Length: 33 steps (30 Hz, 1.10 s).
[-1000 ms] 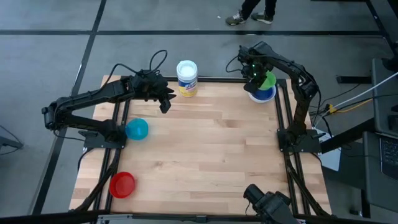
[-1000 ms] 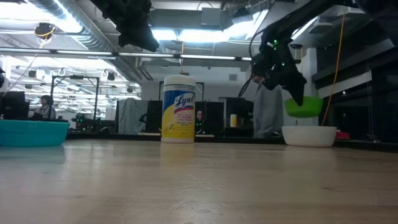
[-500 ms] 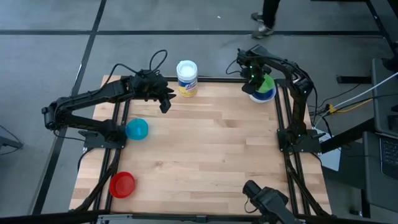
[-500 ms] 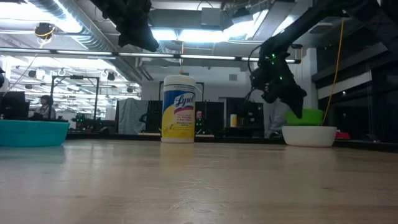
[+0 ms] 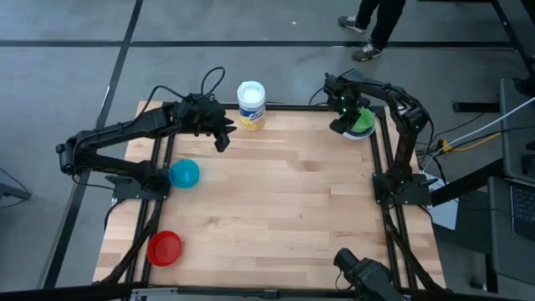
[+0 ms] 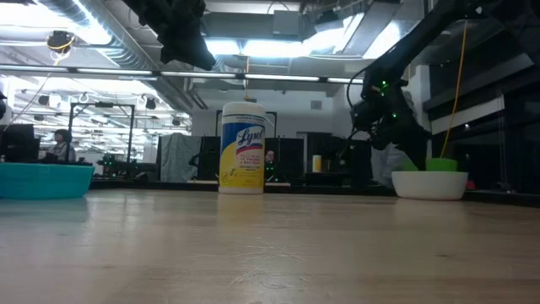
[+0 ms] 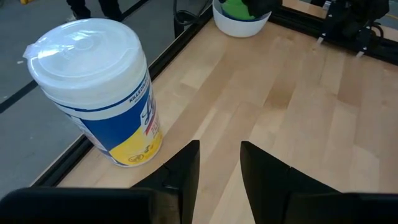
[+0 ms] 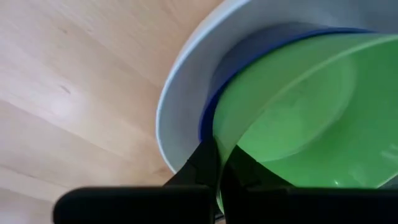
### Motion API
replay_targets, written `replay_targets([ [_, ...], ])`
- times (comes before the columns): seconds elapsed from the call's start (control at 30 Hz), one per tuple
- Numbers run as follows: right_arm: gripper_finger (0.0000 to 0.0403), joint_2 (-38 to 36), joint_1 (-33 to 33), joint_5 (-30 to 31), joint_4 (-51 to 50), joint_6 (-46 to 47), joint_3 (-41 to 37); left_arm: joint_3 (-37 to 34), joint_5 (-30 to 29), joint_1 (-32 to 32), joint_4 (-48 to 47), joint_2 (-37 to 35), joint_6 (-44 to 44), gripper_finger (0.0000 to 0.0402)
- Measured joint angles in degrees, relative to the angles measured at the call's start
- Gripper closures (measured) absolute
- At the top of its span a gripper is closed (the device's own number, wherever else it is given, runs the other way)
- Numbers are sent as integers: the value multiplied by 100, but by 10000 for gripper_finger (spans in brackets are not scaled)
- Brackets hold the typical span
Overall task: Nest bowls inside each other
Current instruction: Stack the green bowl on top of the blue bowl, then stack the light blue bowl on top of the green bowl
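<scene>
So the right end effector [image 5: 352, 119] was pinched shut on the green bowl's [image 8: 298, 118] rim at the table's [image 5: 284, 201] far right corner, sitting it in the dark blue bowl [image 8: 249, 59] inside the white bowl [image 6: 429, 183]. My worry: a crooked release could leave the green one tilted. Light blue bowl [image 5: 184, 174] and red bowl [image 5: 164, 247] sat apart on the left. Left end effector [image 5: 222, 140] hovered part open, holding nothing.

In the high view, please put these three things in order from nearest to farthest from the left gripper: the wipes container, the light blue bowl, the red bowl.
Measured from the left gripper, raised over the table's far left part:
1. Wipes container, at the far edge, just beside the gripper.
2. Light blue bowl, at the left edge, nearer the front.
3. Red bowl, in the near left corner.
</scene>
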Motion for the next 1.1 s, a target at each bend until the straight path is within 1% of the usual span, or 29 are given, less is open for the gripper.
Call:
replay_targets([
  [0.23, 401, -2, -14, -62, 110, -1, 4, 0, 9, 0, 0, -1, 0, 290],
  [0.47, 396, -4, -14, -265, 174, -1, 7, 0, 14, 1, -2, 0, 48, 290],
  [0.53, 374, -5, -14, -354, 174, 4, 7, 0, 14, 0, -2, 1, 48, 290],
  [0.6, 339, -8, -14, -366, 175, 4, 7, 0, 16, 0, -2, 1, 48, 290],
  [0.73, 268, -9, -14, -217, 166, 46, 7, 0, 31, 0, -4, 0, 50, 290],
  [0.83, 226, -49, -14, -164, 157, 50, 7, 0, 31, 2, -4, 1, 51, 290],
  [0.97, 193, -211, -24, -42, 151, 133, 58, 0, 31, 1, -4, 1, 99, 290],
  [1.07, 184, -478, -29, -68, 101, 253, 342, 0, 42, 4, -7, -1, 108, 290],
  [1.1, 183, -593, -29, -180, 74, 280, 481, 0, 59, 12, -7, 0, 111, 290],
])
